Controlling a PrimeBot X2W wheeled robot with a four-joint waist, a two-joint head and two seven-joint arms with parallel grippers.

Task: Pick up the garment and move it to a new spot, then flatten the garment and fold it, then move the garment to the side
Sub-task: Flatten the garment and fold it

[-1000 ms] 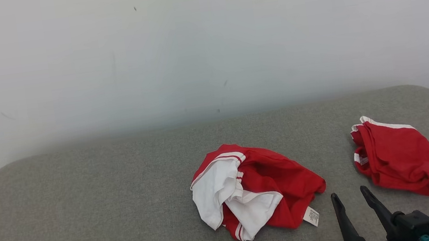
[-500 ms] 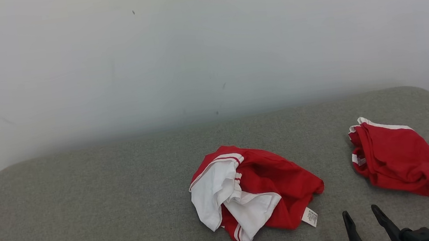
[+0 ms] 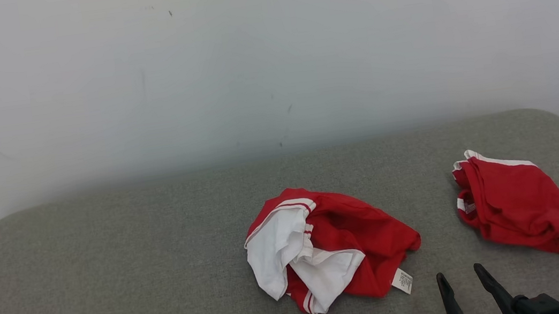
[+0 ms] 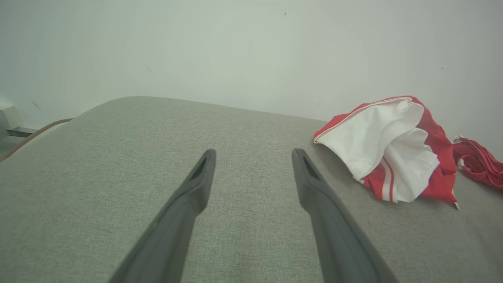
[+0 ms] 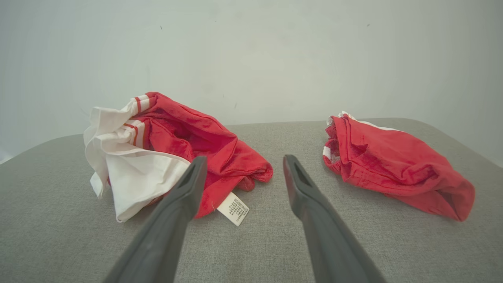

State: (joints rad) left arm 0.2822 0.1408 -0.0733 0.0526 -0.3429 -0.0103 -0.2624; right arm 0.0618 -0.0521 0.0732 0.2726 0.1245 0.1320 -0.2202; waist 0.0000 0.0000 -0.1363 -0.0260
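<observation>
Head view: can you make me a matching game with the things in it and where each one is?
Things:
1. red and white garment
2. mostly red garment
3. label
4. right end effector

Places:
A. far right of the grey surface
B. bottom edge of the view, fingers apart
C. middle of the surface
D. at the crumpled garment's lower right edge

Pairs: 1-C, 2-A, 3-D, 4-B.
</observation>
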